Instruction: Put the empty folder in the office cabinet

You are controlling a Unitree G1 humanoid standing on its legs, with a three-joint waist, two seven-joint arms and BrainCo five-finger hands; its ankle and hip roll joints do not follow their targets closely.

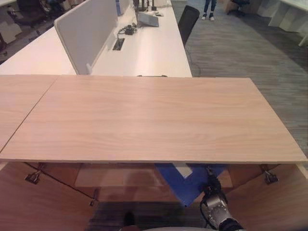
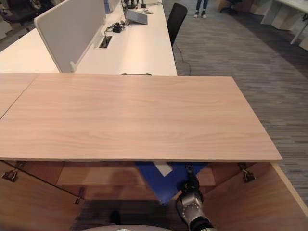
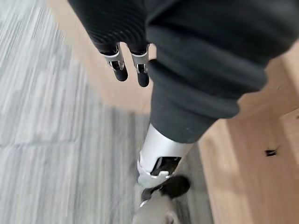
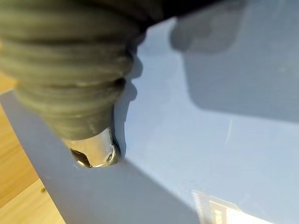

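Observation:
The office cabinet [image 1: 154, 120] stands before me with a broad light-wood top and both doors swung open. Just under the top's front edge a blue folder [image 1: 185, 185] hangs tilted, one corner pointing down, a white label [image 1: 184, 169] near its upper edge. My right hand [image 1: 211, 183] reaches up from the lower right and is shut on the folder's right side. In the right wrist view its thumb [image 4: 93, 151] lies against the blue cover [image 4: 210, 116]. My left hand [image 3: 131, 70] hangs low beside the cabinet's side with its fingers straight and nothing in it.
Inside the cabinet a wooden shelf [image 1: 120, 177] runs left of the folder. The open doors [image 1: 269, 202] flank the opening on both sides. Behind the cabinet stands a white desk [image 1: 154, 48] with a divider panel [image 1: 86, 29], a black chair [image 1: 187, 21], and a person's legs [image 1: 209, 9] far off.

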